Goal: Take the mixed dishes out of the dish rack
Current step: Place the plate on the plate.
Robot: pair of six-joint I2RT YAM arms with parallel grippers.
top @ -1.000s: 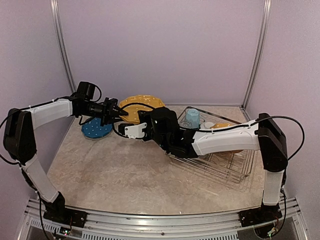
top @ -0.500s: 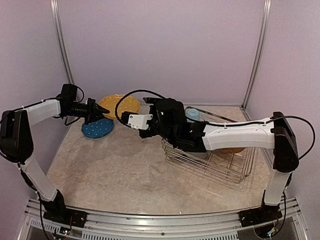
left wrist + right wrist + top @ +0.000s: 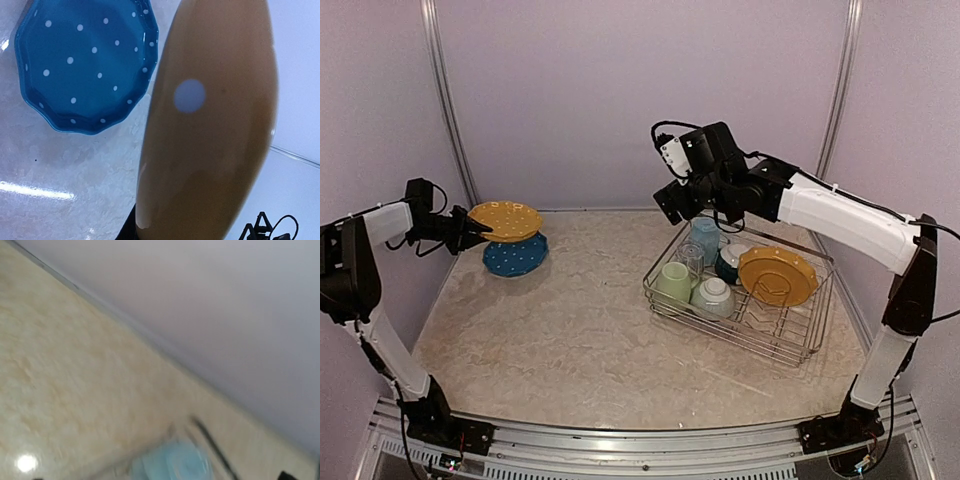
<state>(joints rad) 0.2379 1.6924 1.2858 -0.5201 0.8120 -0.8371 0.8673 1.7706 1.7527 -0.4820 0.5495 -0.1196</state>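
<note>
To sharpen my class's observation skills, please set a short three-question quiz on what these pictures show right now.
1. True or false: the blue speckled plate lies inside the dish rack.
2. What does the left end effector hold? A) yellow plate B) teal bowl C) clear glass
3. Which mug in the rack stands farther from the arm bases: the pale green mug or the light blue mug?

Key: 1 false; 2 A; 3 light blue mug.
</note>
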